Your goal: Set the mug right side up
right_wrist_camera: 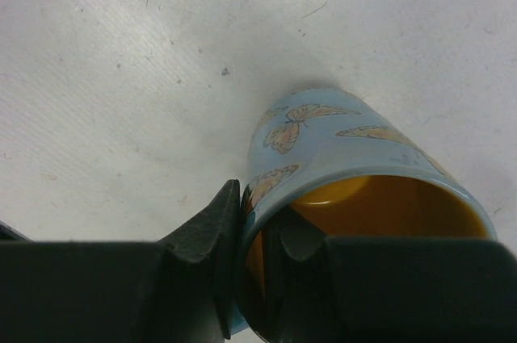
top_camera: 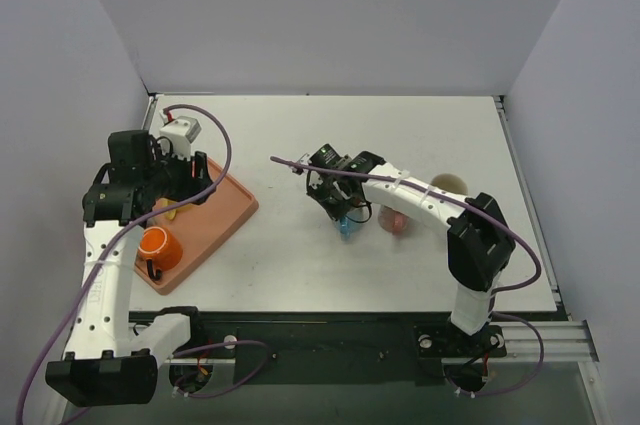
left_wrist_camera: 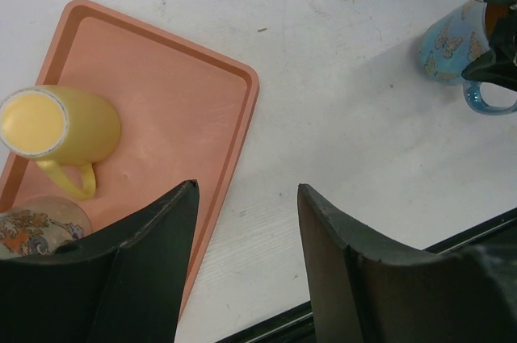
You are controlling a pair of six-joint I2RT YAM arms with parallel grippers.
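Bare table (top_camera: pixel 300 255) lay between the tray (top_camera: pixel 225 215) and the blue butterfly mug (right_wrist_camera: pixel 323 133), far from the edges. The right gripper (right_wrist_camera: pixel 258 214) pinched its yellow-lined rim; the left gripper (left_wrist_camera: pixel 246 190) hung open.

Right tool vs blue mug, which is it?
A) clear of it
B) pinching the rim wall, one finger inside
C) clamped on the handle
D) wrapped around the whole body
B: in the right wrist view the right tool pinches the mug wall, one finger inside the yellow interior, one outside.
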